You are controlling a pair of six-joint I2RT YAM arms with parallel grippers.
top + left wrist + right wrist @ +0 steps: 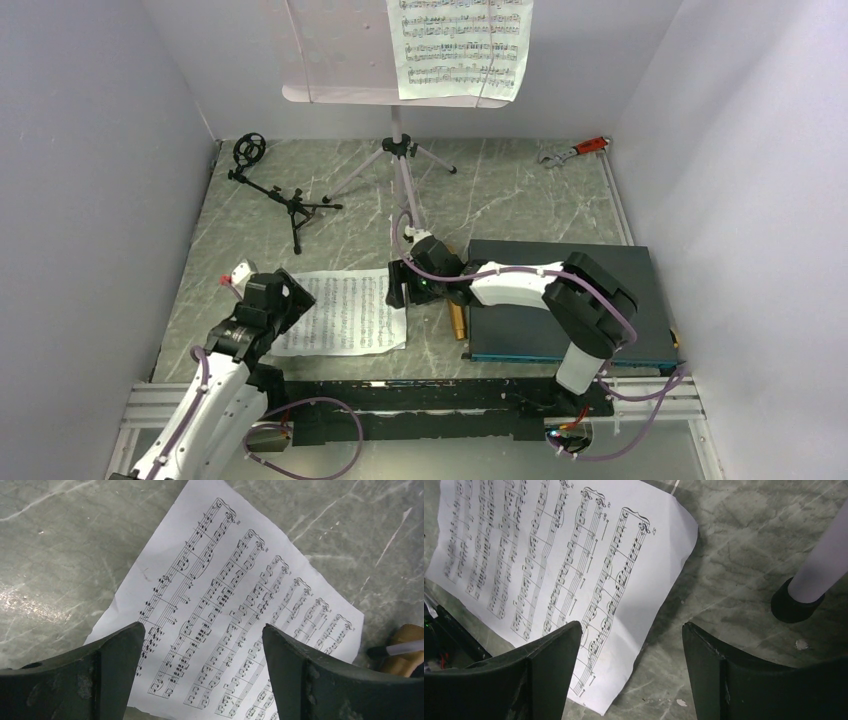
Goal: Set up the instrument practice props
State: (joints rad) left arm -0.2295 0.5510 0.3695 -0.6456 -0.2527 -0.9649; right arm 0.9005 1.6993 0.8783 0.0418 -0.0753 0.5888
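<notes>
**Open and empty, both sides**

Your left gripper [202,630] gapes wide and empty above the sheet-music page [235,605] lying on the table [500,190]. Your right gripper [631,627], equally open and empty, hangs over that page's right edge, beside a tripod foot [796,605]. A second page [460,45] rests on the music stand [335,60].

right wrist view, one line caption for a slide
Open right tool poised over the edge of a white sheet-music page on the grey marbled tabletop, beside a black-capped silver stand leg

The music stand [335,50] is cut off by the frame's upper edge, and the right arm [510,283] covers part of the gold microphone [458,322].
</notes>
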